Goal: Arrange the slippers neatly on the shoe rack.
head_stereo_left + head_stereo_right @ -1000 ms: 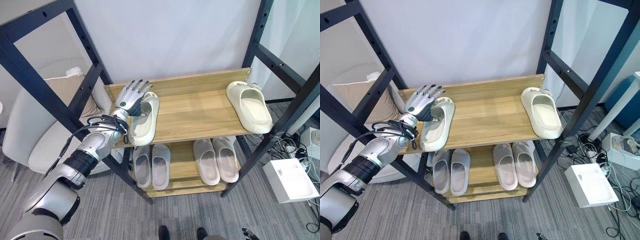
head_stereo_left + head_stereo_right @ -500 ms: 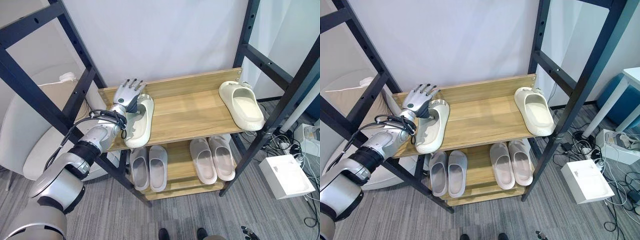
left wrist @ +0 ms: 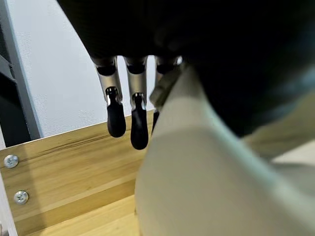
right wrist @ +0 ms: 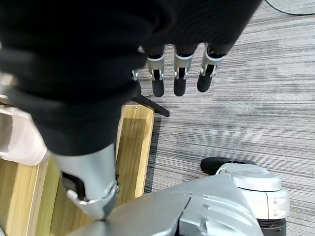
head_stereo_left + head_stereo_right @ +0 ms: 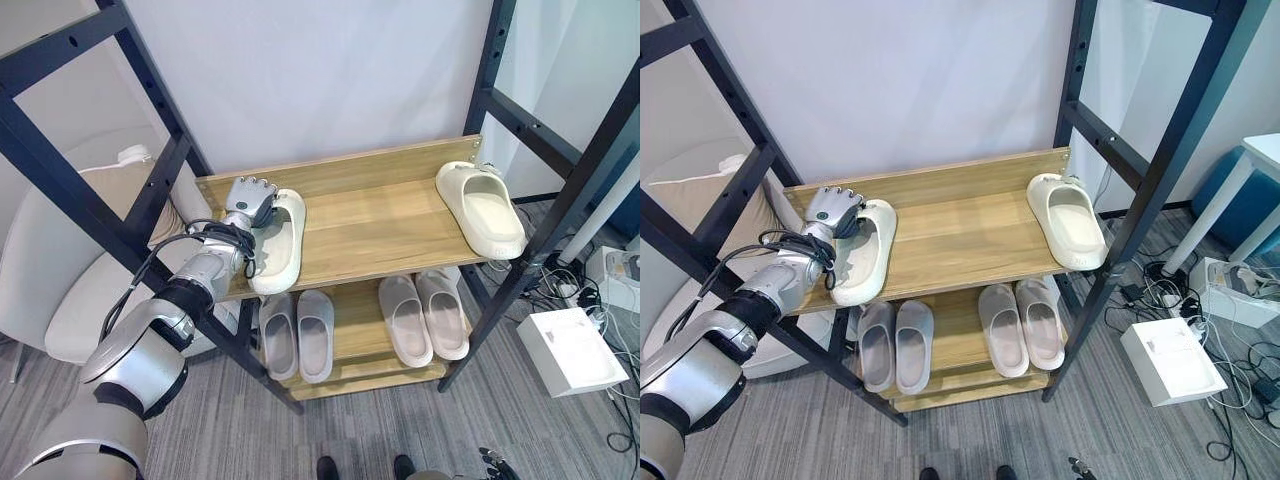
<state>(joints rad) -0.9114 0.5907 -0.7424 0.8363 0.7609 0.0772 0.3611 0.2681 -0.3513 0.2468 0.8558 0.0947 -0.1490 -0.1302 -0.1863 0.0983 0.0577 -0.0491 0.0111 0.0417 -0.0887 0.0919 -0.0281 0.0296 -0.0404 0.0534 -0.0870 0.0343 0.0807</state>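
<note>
Cream slipper (image 5: pixel 277 243), upper shelf (image 5: pixel 380 225), left end; long axis front-to-back. Left hand (image 5: pixel 249 198) at its toe end, fingers curled round that edge. Mate slipper (image 5: pixel 481 210) well apart, right end. Right hand (image 4: pixel 179 73) hangs relaxed over floor.

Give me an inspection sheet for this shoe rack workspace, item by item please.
Surface: wooden top shelf of a black-framed shoe rack, lower shelf beneath.
Job's things: two cream slippers on the top shelf, left slipper and right slipper far apart; two more pairs side by side below.
Clutter: nothing seen on the shelves.
Hands: left hand curled on the left slipper's far end; right hand hangs open over the floor.
Cables: loose cables on the floor, right of the rack.
Surroundings: white box, pale chair, grey carpet.
</note>
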